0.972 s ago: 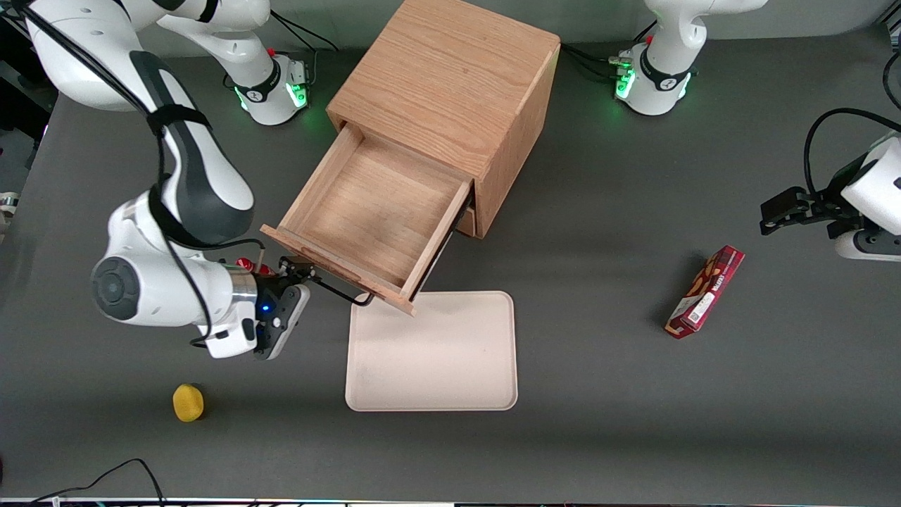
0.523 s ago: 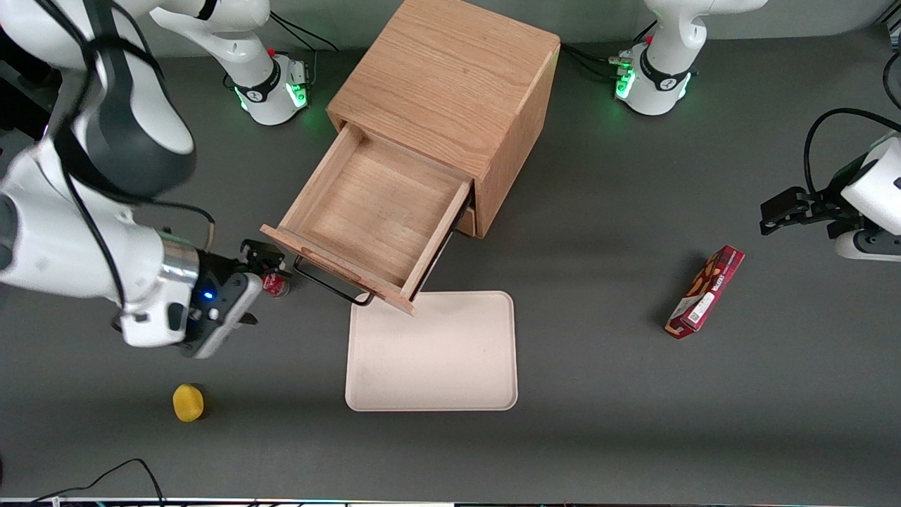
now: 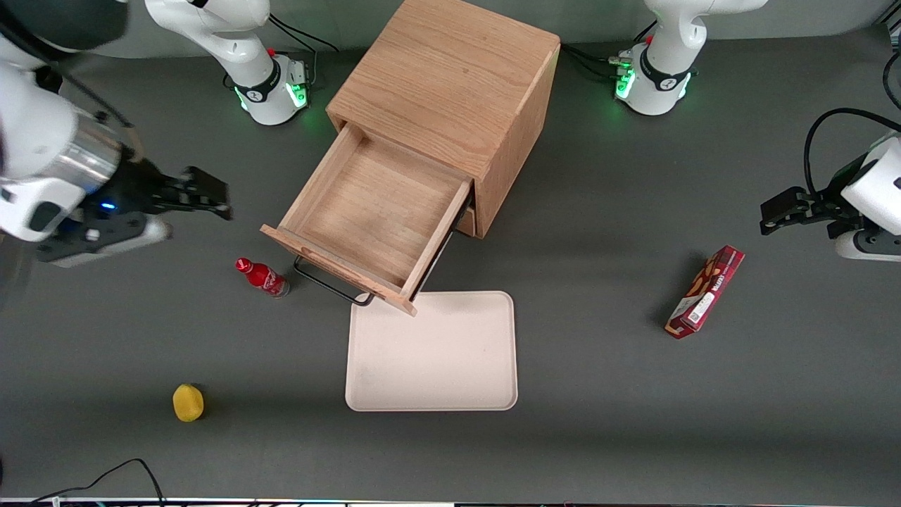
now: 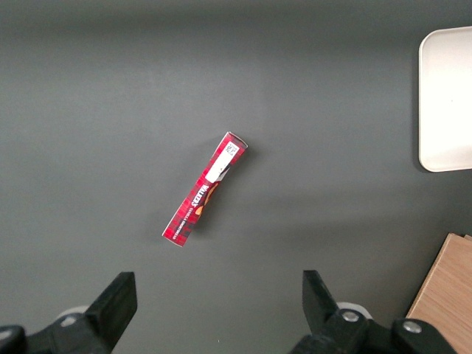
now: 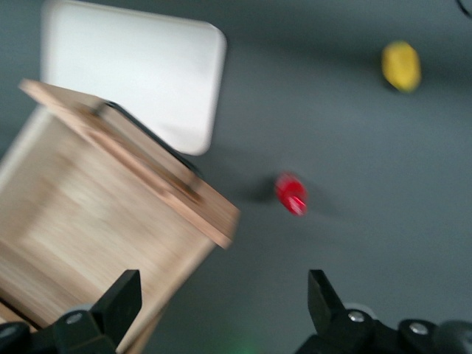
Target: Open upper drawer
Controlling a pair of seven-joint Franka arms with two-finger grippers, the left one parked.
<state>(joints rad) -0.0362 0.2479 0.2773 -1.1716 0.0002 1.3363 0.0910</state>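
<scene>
Oak-sided, the upper drawer (image 3: 373,215) stands pulled well out of the cabinet (image 3: 450,84), its black handle (image 3: 331,284) near the tray (image 3: 433,352) and a red bottle (image 3: 262,277). The gripper (image 3: 211,193) hangs above the table toward the working arm's end, well apart from the handle, fingers (image 5: 122,299) spread and holding nothing.

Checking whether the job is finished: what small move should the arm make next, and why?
Probably just hold clear. The upper drawer is pulled well out, and the open end effector is off its handle, toward the working arm's end.
</scene>
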